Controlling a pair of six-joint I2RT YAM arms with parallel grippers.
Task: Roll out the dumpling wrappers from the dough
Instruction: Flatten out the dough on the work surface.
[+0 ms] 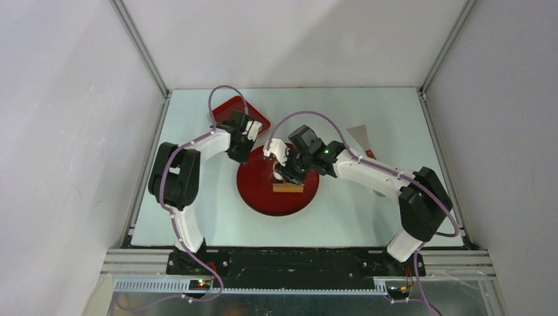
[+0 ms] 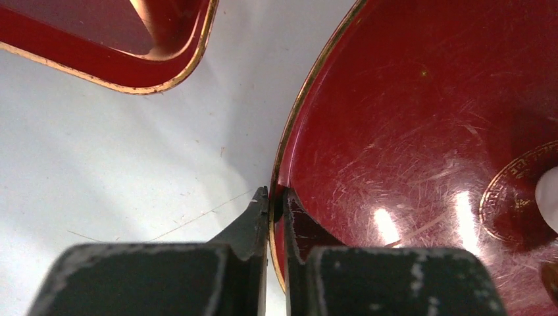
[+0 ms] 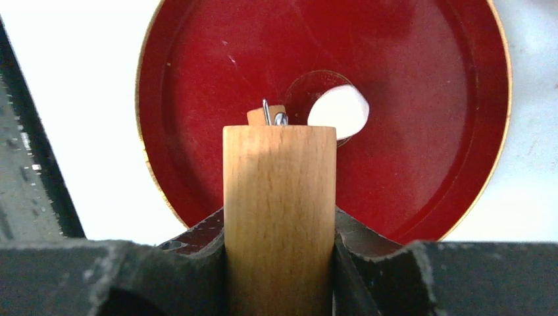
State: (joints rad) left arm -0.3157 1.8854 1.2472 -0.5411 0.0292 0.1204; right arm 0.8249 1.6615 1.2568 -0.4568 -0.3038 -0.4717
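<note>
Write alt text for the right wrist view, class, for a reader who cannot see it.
The right gripper clamps a wooden rolling pin that points away from the camera, over a round red plate with a gold rim. A flat white dough piece lies near the plate's centre, just right of the pin's far end.

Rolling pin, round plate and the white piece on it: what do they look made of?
Rolling pin: pale bare-looking wood, visible grain. Round plate: glossy red lacquer or plastic, gilt rim line, fine scratches and glare. White piece: matte, smooth, soft-edged; likely dough.
</note>
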